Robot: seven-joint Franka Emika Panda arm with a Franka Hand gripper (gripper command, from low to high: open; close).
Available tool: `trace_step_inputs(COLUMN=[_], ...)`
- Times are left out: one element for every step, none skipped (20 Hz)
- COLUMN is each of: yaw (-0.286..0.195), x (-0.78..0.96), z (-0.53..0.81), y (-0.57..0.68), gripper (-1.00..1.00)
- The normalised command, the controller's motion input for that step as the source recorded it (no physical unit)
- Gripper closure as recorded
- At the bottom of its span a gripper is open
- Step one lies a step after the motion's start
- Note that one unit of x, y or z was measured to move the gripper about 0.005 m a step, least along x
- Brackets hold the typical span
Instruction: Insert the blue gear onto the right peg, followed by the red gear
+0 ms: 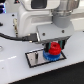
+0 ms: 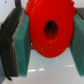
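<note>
White table, red gear clamped between hand pads

The arm reaches down, its gripper clamped on the red gear.

Robotics lab: white bench, Panda arm.

- No text, label, brand, number or sign can be read in either view.
- The surfaces in the exterior view are too small and blurred to show any lettering.
- The wrist view shows only plain coloured surfaces with no markings.
</note>
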Motion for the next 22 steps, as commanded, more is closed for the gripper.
trace_step_inputs(yaw=[0.000,0.000,0.000,0.000,0.000,0.000,0.000,0.000,0.000,0.000,0.000,0.000,0.000,0.000,0.000,0.000,0.000,0.000,0.000,0.000,0.000,0.000], x=[0.10,0.11,0.10,0.11,0.11,0.11,0.09,0.06,0.07,0.08,0.10,0.13,0.15,0.16,0.14,0.10,0.11,0.11,0.11,0.10,0.08,0.09], z=[0.31,0.45,0.43,0.30,0.17,-0.14,-0.12,-0.02,-0.01,-0.02,-0.06,-0.12,-0.17,-0.22,-0.22,-0.12,-0.16,-0.19,-0.19,-0.13,0.04,0.20], y=[0.12,0.14,0.04,0.00,0.00,0.00,0.00,-0.01,-0.04,-0.07,-0.10,-0.12,-0.12,-0.12,-0.11,-0.05,-0.03,-0.02,0.00,0.00,0.00,0.00], gripper=[1.00,1.00,1.00,1.00,1.00,1.00,1.00,1.00,1.00,1.00,1.00,1.00,1.00,1.00,1.00,1.00,1.00,1.00,1.00,1.00,1.00,1.00])
